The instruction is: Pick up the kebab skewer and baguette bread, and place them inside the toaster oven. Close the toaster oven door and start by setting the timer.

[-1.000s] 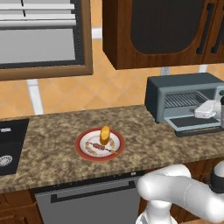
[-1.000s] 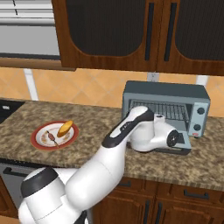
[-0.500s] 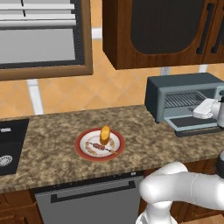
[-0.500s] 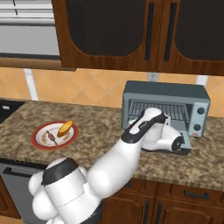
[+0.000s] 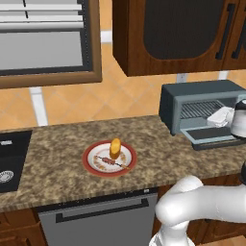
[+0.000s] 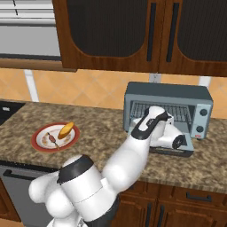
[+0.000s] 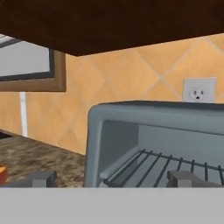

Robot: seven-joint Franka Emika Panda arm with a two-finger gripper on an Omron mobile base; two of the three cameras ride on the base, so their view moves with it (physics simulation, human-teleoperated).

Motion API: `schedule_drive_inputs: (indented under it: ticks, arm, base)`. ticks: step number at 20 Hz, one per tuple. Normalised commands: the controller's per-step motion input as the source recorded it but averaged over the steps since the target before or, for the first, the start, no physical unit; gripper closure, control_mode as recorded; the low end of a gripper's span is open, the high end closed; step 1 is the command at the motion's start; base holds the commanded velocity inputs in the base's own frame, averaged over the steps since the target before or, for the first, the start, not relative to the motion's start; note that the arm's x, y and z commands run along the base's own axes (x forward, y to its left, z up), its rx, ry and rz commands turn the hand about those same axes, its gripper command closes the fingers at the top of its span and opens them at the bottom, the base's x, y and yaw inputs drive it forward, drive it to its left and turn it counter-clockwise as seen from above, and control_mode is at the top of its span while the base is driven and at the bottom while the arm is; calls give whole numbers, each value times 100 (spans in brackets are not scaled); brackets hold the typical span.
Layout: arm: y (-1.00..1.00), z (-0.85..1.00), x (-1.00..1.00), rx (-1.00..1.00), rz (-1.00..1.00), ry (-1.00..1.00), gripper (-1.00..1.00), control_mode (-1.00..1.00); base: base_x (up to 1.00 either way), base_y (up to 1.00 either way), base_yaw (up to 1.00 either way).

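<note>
The arm's hand (image 6: 170, 137) has swung further toward 3 o'clock in the right base view, now low over the dropped toaster oven door (image 6: 177, 148) in front of the toaster oven (image 6: 166, 95). In the left base view it has slid in from the 3 o'clock edge (image 5: 226, 116). The elbow has moved higher, closer to the middle of the right base view.

Arm's stretched way out to the toaster oven (image 6: 166, 108), wrist bent so the hand sits just over its dropped door. Gripper (image 7: 111, 178) faces the rack opening, fingers spread wide, nothing in them.
</note>
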Motion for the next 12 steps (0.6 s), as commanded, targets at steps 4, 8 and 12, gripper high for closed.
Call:
schedule_drive_inputs:
  ticks: [4, 8, 12]
  arm:
    - [0, -25, 39, 0, -10, 0, -100, -100]
    - [-3, -28, 44, 0, -9, 0, -100, -100]
    - [-6, -16, 30, 0, -8, 0, -100, -100]
  base:
    - [0, 0, 0]
    - [0, 0, 0]
    - [0, 0, 0]
